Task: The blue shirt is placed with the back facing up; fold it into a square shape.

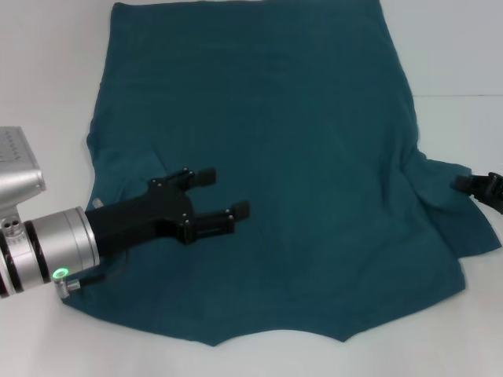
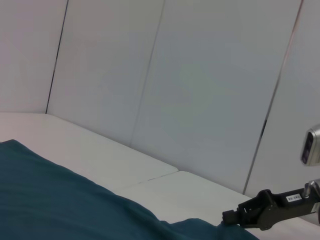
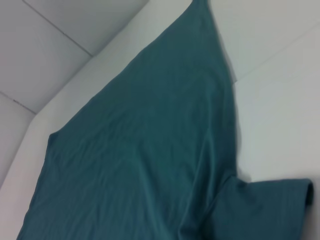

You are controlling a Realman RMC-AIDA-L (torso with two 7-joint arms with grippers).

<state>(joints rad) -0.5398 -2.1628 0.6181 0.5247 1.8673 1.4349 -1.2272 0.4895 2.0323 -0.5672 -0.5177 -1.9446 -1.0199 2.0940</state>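
Teal-blue cloth covers most of the white table [image 1: 47, 78]. It is the blue shirt [image 1: 267, 157], and it lies flat with its plain side up. The neck end is near the robot. The hem is far away.

The left gripper [image 1: 219, 194] is above the left part of the shirt, and its two black fingers [image 1: 203, 176] are spread apart with nothing between them.

The right gripper [image 1: 471, 185] is at the right edge of the head view, just by the right sleeve [image 1: 460, 212]. I cannot tell if it is holding the sleeve or not.
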